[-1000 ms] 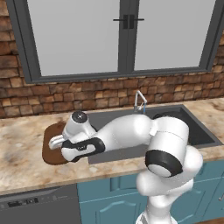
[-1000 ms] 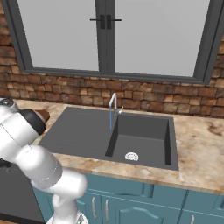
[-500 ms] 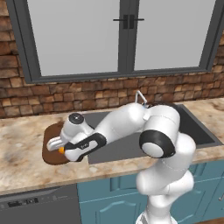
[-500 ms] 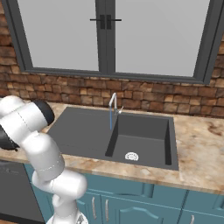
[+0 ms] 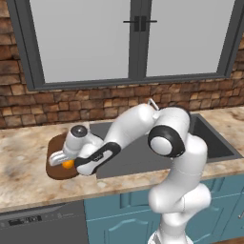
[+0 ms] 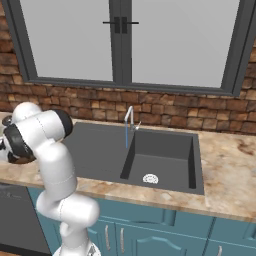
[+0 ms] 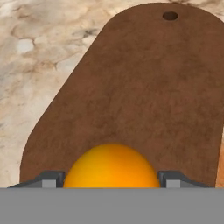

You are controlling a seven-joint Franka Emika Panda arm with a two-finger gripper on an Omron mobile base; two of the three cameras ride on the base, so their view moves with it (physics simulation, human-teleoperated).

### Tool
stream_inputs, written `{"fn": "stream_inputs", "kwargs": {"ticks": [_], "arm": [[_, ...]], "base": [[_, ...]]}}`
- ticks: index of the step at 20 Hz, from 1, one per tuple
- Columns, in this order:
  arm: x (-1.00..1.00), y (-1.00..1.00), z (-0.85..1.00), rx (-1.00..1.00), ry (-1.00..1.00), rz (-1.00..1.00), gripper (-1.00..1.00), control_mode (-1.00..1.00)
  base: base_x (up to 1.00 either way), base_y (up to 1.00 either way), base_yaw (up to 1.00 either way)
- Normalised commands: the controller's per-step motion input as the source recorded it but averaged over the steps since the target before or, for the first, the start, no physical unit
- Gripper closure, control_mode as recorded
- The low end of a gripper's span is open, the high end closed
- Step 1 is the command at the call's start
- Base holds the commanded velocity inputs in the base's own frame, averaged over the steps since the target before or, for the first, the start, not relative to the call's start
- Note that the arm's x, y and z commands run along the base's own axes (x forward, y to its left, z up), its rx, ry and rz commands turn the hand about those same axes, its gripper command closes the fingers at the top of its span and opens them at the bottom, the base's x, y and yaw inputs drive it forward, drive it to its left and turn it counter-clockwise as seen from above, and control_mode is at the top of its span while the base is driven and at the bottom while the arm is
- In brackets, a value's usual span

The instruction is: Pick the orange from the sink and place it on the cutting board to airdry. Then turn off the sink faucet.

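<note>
The orange point(image 7: 111, 166) sits between my two fingertips point(image 7: 53, 179), which press on its sides just above the cutting board point(image 7: 144, 87). My gripper point(image 5: 66, 163) is shut on the orange point(image 5: 68, 164) over the near end of the dark brown board point(image 5: 55, 170), left of the sink. The board's handle hole point(image 7: 169, 16) points away from the hand. The sink point(image 6: 165, 150) is a dark basin with a white drain mark point(image 6: 150, 178). The silver faucet point(image 6: 129, 116) still runs a thin blue stream point(image 6: 126, 136) into it.
Speckled stone counter point(image 5: 24, 183) surrounds the board. A brick wall and a large window point(image 5: 86, 38) stand behind the sink. A dishwasher front point(image 5: 38, 224) and teal cabinet doors point(image 6: 150, 235) lie below the counter edge. My arm point(image 5: 143, 124) spans the sink's left part.
The arm's elbow and upper links have swung up while the hand stayed over the board; the orange has come into view at the fingers, low over the board.
</note>
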Motion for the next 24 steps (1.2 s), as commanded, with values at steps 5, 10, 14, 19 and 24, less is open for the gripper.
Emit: {"fn": "stream_inputs", "kwargs": {"ticks": [5,10,14,19,24], "arm": [[0.00,0.00,0.03,0.00,0.00,0.00,-1.00,-1.00],[0.00,-0.08,0.14,0.00,0.00,0.00,-1.00,-1.00],[0.00,-0.25,0.25,0.00,-0.01,0.00,-1.00,-1.00],[-0.03,-0.22,0.38,0.00,-0.05,0.00,-1.00,-1.00],[-0.13,-0.17,0.42,0.00,-0.10,0.00,-1.00,-1.00]], "base": [[0.00,0.00,0.00],[0.00,0.00,0.00],[0.00,0.00,0.00],[0.00,0.00,0.00],[0.00,0.00,0.00]]}}
